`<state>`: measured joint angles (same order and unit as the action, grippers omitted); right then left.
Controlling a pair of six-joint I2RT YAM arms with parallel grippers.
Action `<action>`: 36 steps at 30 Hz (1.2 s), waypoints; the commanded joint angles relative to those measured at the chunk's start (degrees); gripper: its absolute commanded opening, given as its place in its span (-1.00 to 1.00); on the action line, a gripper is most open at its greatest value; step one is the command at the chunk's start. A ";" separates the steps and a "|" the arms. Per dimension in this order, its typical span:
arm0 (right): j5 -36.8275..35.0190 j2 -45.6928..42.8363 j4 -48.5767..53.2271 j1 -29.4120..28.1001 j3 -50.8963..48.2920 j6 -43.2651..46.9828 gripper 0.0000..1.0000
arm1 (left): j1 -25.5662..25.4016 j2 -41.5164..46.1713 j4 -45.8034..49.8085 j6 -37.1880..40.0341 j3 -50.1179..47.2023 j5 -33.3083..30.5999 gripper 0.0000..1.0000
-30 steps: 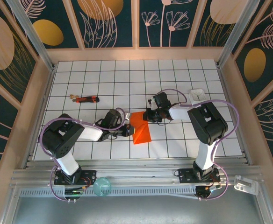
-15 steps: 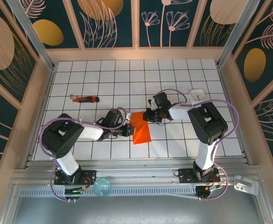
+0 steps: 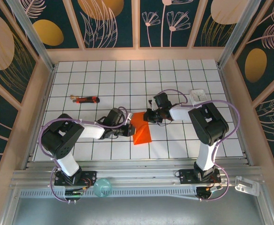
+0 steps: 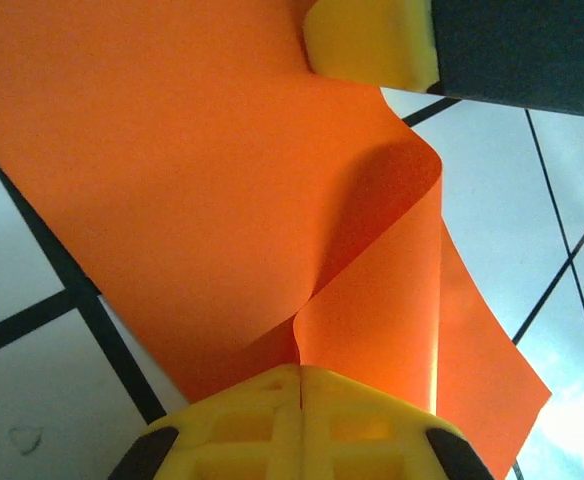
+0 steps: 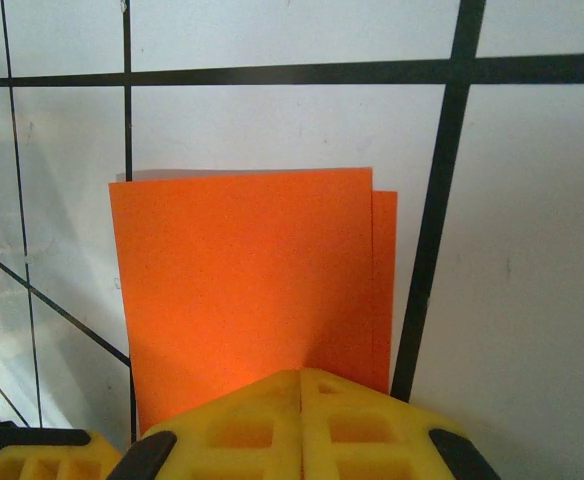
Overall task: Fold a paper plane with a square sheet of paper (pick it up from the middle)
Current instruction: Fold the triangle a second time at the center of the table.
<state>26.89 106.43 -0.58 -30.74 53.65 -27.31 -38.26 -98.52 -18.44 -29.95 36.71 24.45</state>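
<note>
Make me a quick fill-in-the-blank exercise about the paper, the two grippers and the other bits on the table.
1. The sheet of paper between the arms is ____ in colour.
2. The left gripper and the right gripper are both ____ on that paper.
3. In the top view, the red-and-black tool lies to the ____ of the paper.
4. The small white object sits nearest the ____ arm.
Missing words: orange; shut; left; right.
</note>
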 commanded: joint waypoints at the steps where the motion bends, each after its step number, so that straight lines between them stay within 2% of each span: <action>1: -2.90 2.46 3.50 -0.28 -0.31 0.86 -0.86 | 0.66 -0.62 5.96 2.44 1.85 -5.85 -1.00; 10: -2.90 2.62 3.46 -0.28 -0.44 0.79 -0.86 | 0.56 -0.91 10.93 4.09 3.77 -7.79 -1.00; 19: -2.55 2.63 3.72 -0.28 0.21 1.25 -0.85 | 0.17 -0.51 13.65 4.28 4.55 -6.72 -1.00; 36: -1.55 0.38 6.55 -0.03 5.79 4.61 -0.70 | -1.86 -0.82 17.82 -0.19 5.21 -7.59 -1.00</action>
<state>26.48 107.31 3.55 -30.74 57.32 -24.75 -39.46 -98.52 -7.14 -28.82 42.46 18.02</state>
